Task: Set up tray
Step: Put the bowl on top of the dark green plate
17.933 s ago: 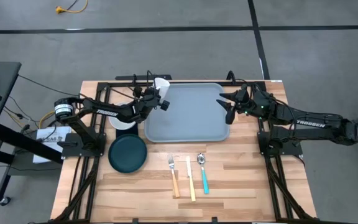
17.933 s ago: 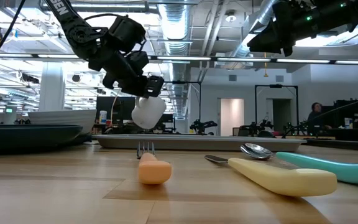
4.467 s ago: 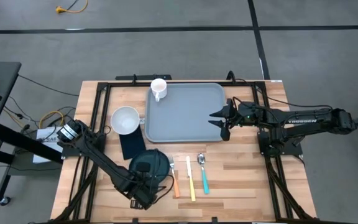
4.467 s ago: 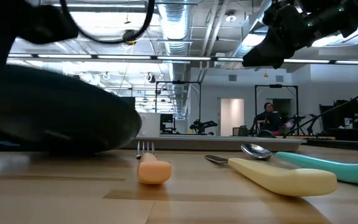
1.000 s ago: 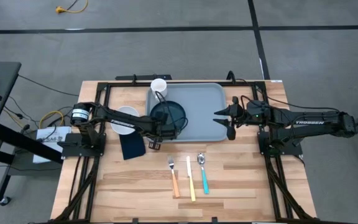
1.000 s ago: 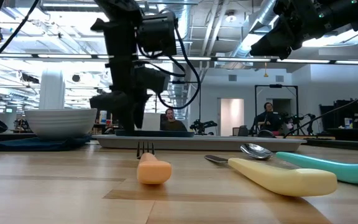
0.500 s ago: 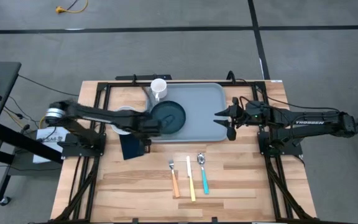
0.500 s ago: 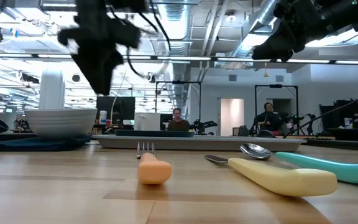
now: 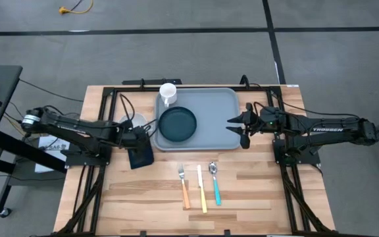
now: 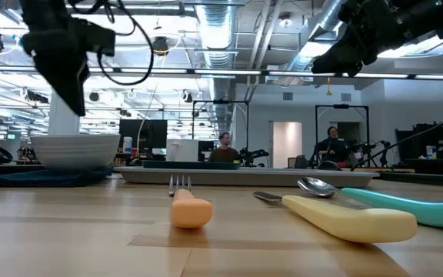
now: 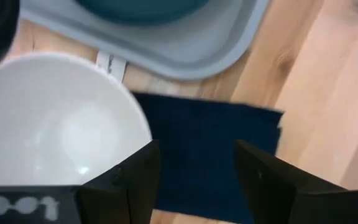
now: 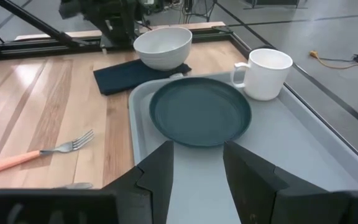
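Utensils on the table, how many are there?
3, side by side on the wood in front of the tray: the orange-handled fork, the cream-handled knife and the teal-handled spoon. None seems hidden.

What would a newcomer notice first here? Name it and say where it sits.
The tray at the table's far middle draws the eye, with a plate on its left part and a mug in its far left corner. The left gripper, open, hangs beside the tray over a bowl and dark napkin; the right gripper waits over the tray's right edge. Fork, knife and spoon lie in a row nearer.
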